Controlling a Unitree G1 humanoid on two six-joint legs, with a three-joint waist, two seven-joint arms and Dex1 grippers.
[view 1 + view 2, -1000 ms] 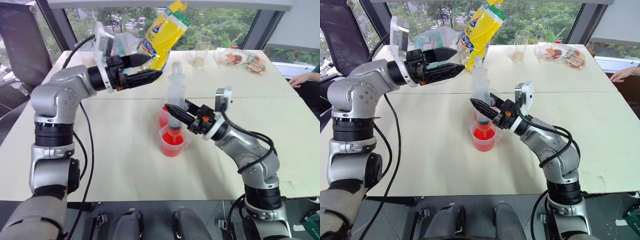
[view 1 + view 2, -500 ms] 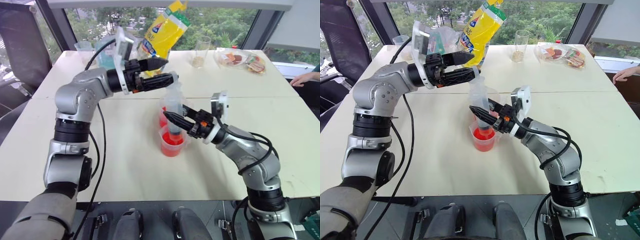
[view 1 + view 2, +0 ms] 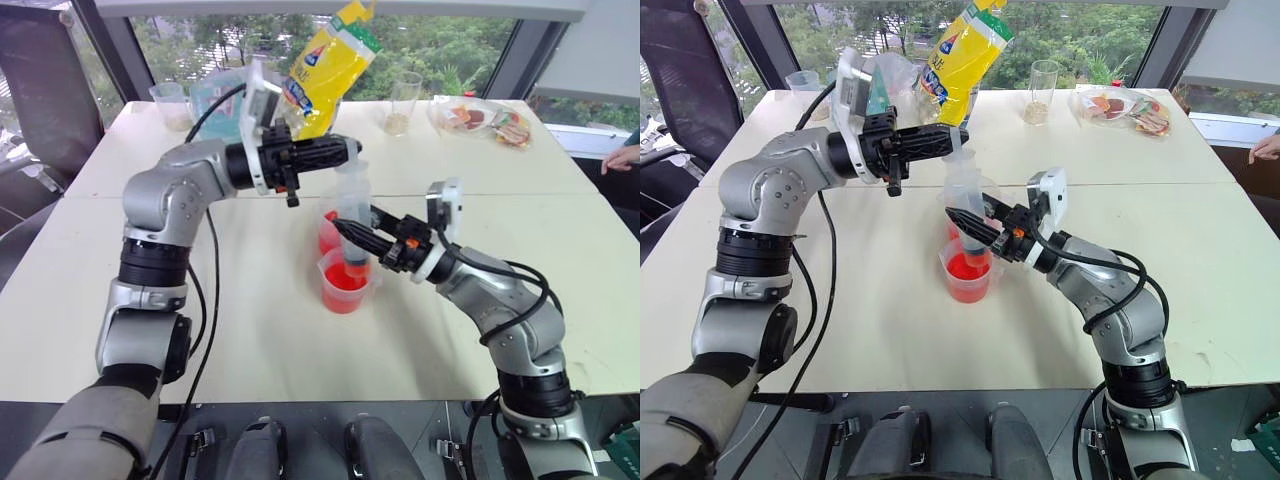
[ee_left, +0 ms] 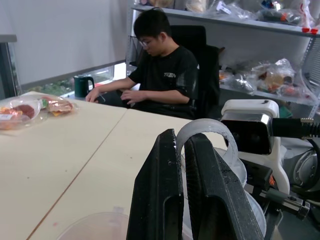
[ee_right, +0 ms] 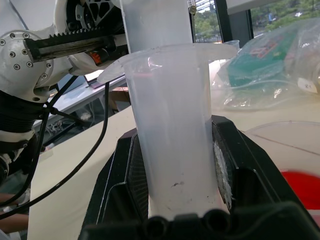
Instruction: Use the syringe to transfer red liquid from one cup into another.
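Observation:
The clear syringe [image 3: 351, 205] stands upright with its tip down in the near cup [image 3: 343, 287], which holds red liquid [image 3: 341, 294]. A second cup [image 3: 326, 236] showing red sits just behind it. My right gripper [image 3: 347, 230] is shut on the syringe barrel [image 5: 170, 125], its black fingers [image 5: 239, 165] on both sides. My left gripper [image 3: 350, 150] reaches in level from the left and is shut on the ring of the plunger [image 4: 206, 131] at the syringe's top.
At the back of the table are a yellow bag [image 3: 325, 60], a clear cup with beige contents [image 3: 403, 105], food packets [image 3: 487, 120] and another clear cup [image 3: 166, 102]. A person's hand [image 3: 628, 156] rests at the right edge; a person [image 4: 162, 75] sits beyond.
My left gripper moved right to the top of the syringe and went from open to shut on the plunger ring. The right gripper kept its hold on the barrel.

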